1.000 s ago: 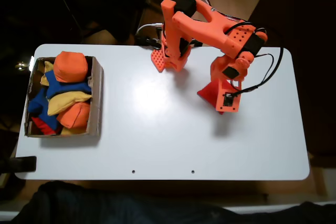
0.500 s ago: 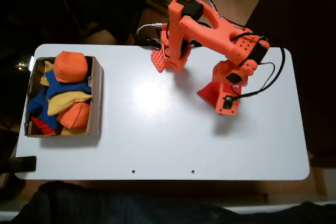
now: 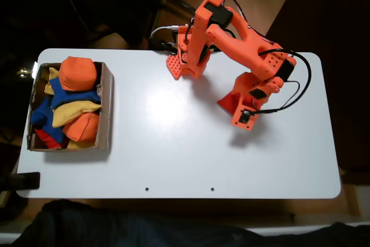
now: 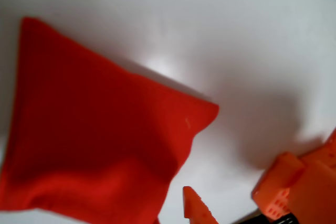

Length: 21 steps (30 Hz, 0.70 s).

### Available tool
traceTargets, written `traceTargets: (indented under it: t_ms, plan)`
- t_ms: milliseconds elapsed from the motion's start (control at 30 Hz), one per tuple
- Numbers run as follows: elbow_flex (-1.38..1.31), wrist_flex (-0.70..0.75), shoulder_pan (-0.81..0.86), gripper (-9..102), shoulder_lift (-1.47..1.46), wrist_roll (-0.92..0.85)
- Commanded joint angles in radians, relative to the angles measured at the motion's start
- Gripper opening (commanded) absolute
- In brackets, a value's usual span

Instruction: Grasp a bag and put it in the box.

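The bag (image 3: 224, 103) is a bright red beanbag lying on the white table right of centre; in the fixed view only its left corner shows from under the arm. In the wrist view the bag (image 4: 100, 145) fills the left half, flat on the table. My orange gripper (image 3: 239, 110) hangs directly over the bag's right part. One pointed orange fingertip (image 4: 193, 207) shows at the bottom edge, just right of the bag's edge; the other finger is hidden. The brown cardboard box (image 3: 106, 105) stands at the table's left end.
The box holds several orange, blue and yellow beanbags (image 3: 77, 73), piled above its low walls, with a red patch (image 3: 44, 138) at its near left corner. The arm's base (image 3: 186, 62) is clamped at the far table edge. A dark clamp (image 3: 23, 180) sits at the front left corner.
The arm has leaned lower and slightly forward. The wrist has turned and the gripper has come down over the bag. The bag and the box have stayed put.
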Motion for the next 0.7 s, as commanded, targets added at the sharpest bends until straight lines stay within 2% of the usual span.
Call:
traceTargets:
  t_ms: [0, 667]
  plan:
    - [-0.020, -0.008, 0.011, 71, -0.005, 0.021]
    - [-0.020, -0.048, 0.026, 71, -0.130, 0.117]
